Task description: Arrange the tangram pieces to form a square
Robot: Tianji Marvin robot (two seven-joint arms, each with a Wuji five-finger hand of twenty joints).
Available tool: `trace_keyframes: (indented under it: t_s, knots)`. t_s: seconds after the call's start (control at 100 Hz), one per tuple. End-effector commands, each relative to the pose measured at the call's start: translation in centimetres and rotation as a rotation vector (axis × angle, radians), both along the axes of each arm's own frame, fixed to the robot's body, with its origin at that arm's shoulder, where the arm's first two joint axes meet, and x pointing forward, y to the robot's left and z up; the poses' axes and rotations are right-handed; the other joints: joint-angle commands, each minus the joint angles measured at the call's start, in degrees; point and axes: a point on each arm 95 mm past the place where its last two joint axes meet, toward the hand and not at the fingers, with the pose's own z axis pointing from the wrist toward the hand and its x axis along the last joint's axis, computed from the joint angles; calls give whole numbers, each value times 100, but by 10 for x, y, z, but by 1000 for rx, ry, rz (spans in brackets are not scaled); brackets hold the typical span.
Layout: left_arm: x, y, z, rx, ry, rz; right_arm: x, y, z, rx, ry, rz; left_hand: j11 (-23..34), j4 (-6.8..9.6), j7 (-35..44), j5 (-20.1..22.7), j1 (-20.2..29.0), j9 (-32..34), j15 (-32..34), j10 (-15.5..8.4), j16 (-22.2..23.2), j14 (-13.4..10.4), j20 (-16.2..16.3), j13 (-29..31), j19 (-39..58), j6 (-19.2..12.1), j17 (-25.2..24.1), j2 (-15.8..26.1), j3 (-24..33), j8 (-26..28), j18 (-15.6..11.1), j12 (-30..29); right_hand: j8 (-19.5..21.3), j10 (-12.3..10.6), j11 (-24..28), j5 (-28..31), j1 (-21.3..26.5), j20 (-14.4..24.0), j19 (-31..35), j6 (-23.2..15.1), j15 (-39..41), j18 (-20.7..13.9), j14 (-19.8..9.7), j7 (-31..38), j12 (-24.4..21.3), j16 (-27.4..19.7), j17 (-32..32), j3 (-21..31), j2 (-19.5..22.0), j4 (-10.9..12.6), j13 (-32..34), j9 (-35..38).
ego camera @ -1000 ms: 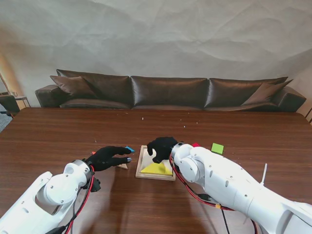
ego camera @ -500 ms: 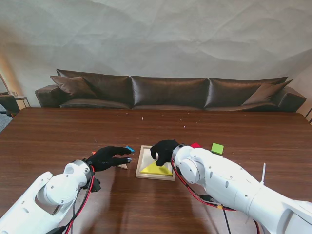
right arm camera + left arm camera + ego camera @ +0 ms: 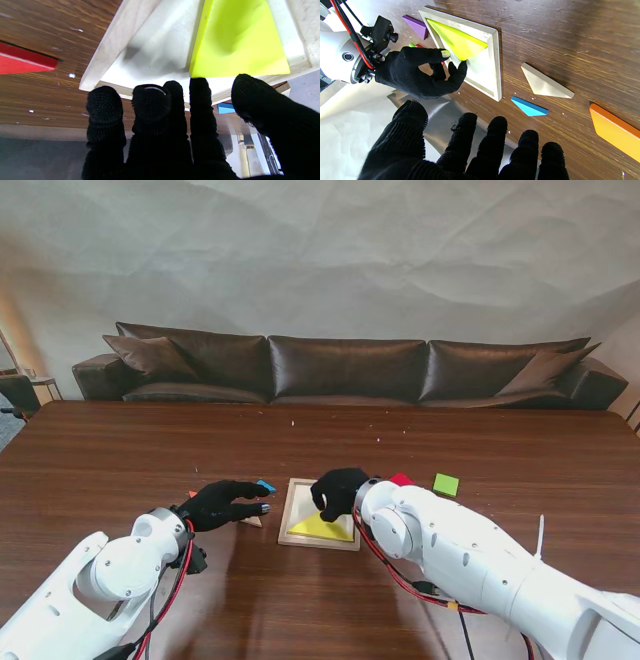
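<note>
Change over last second: right hand (image 3: 338,491) has dropped lower and shifted slightly toward me over the wooden tray (image 3: 292,516), fingertips (image 3: 463,67) now at the point of the yellow triangle (image 3: 322,527), nudging rather than gripping; fingers curled, holding nothing. Yellow triangle lies in tray along its near edge, so one piece looks placed. Left hand (image 3: 224,504) unmoved, spread, empty, hovering over worktop (image 3: 120,460) near blue piece (image 3: 529,107) and plain wood triangle (image 3: 545,83). Remaining pieces outside tray.
</note>
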Motion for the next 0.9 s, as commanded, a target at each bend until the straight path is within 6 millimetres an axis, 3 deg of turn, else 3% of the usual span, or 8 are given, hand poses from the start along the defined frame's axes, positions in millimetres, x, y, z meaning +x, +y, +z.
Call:
trace_keyframes:
  t_s: [0.0,0.47,0.5,0.56,0.66,0.72,0.77,0.89]
  knots:
    - [-1,-1,-2,-1,17,-12,-6,5,-5,-1,16,18,4,241,6,107,151,62,63,28,54,51,68,151,-98,38,-21,175,-139,12,-116,60,153,-130,-32,145,-173,131,332,-132,141,-83,-135,151,33,20,-321,-99,-33,105,279,61]
    - [-1,-1,-1,0,19,-12,-13,5,-6,39,8,35,2,241,9,119,163,75,73,50,63,62,69,177,-98,60,-20,178,-139,12,-109,60,228,-105,-83,333,20,87,339,-247,149,-59,-118,310,-75,-3,-276,-35,-325,-313,377,167]
    - [-1,-1,-1,0,20,-12,-14,5,-6,44,5,37,6,242,6,110,167,84,73,50,63,60,69,179,-98,60,-20,182,-139,11,-113,61,78,-82,-123,399,84,81,336,-266,144,-30,-65,429,-124,-6,-290,-13,-414,-539,373,222]
    - [-1,0,-1,0,20,-12,-15,6,-5,50,-7,44,7,240,12,124,163,87,76,44,66,68,69,184,-100,58,-24,179,-144,13,-108,62,-67,-78,-135,485,118,79,344,-308,133,-6,-58,520,-145,-16,-271,-4,-500,-678,402,245]
    - [-1,0,-1,1,22,-11,-17,6,-3,59,-18,47,4,240,10,120,164,81,77,46,67,71,69,189,-98,61,-22,182,-143,12,-114,61,-118,-73,-153,462,133,72,343,-309,116,-14,-55,506,-160,-23,-243,14,-497,-670,436,263]
    - [-2,0,-1,1,22,-11,-17,7,-2,70,-32,45,4,240,12,124,165,82,75,52,67,68,70,184,-97,56,-19,182,-145,13,-111,61,-110,-81,-192,392,66,59,343,-264,101,-22,-77,410,-191,-27,-206,43,-422,-486,482,301]
    - [-2,0,-1,2,23,-10,-17,7,0,85,-43,37,3,240,11,122,165,78,75,53,68,59,71,186,-96,54,-17,183,-148,12,-111,60,120,-85,-210,287,-37,41,346,-176,92,-15,-65,182,-221,-19,-202,24,-283,-76,488,317]
    - [-2,0,-1,1,23,-8,-16,5,9,114,-89,2,5,241,7,114,173,83,71,53,67,69,70,180,-99,60,-24,181,-147,11,-116,61,183,-49,-421,42,-111,12,329,-80,-103,-13,-48,-6,-361,-95,-138,-50,-312,-26,492,298]
